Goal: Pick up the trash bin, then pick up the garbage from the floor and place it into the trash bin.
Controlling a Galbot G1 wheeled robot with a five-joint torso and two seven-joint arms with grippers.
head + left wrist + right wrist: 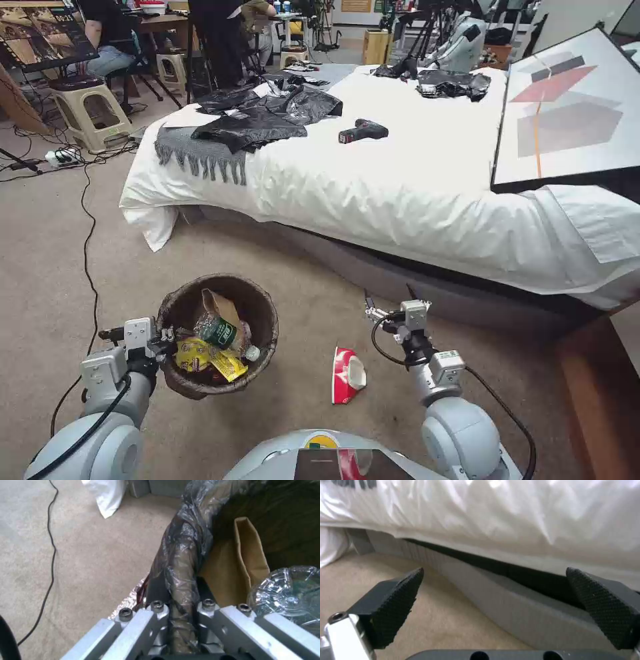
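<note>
The trash bin (220, 333) is held up off the carpet on the robot's left side, pinched at its near rim by the left end effector (162, 341). In the left wrist view the fingers are seen clamped tight on the bag-covered rim (181, 580), one inside the bin and one outside, so that end effector is closed on the bin wall.

Plenty of garbage is already sitting inside: a crumpled brown paper bag (223, 308), a small green-labelled plastic bottle (223, 332) and yellow wrappers (207, 357). The bottle's clear base (290, 597) and the paper bag (248, 555) are seen right next to the grip point in the left wrist view.

One red-and-white snack packet (347, 377) is left lying on the carpet (300, 413), between the bin and the right arm, near the robot's base.

The right end effector (373, 312) is held low in front of the bed (413, 187), just beyond the packet. Its textured pads (398, 600) are spread wide apart with nothing between them; the bed's grey base and white sheet are seen past them.
</note>
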